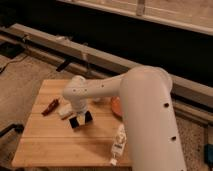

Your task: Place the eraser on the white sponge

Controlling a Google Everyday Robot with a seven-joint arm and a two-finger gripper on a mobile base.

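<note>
**Gripper low over the wooden desk, sponge just beside it**

The white arm reaches in from the near right of the picture and bends down to the middle of the desk (55, 145), a light wooden top with visible plank lines. The gripper (81, 119) hangs at the arm's end, close above the wood. Right at its tip is a black shape that reads as the eraser (75, 122). The dark of the eraser and the dark of the gripper run together, so I cannot tell how wide the gripper stands, but it has a hold on the block.

The white sponge (64, 112) lies flat on the desk just beside the gripper, on the side away from the arm's big forward link. It appears apart from the black shape, not under it. Beyond the sponge, farther from the gripper on that same side, lies a slim red pen (50, 106). On the gripper's other side, partly hidden by the arm, is an orange object (115, 106). Nearer the camera than the gripper, by the desk's front edge, a white bottle (118, 144) lies on its side.

The desk stands on a speckled floor (20, 80). Behind it, well past the gripper, a long grey ledge (110, 60) runs aslant across the room, with a dark band above it. Dark cables (12, 60) trail over the floor at the far left.
</note>
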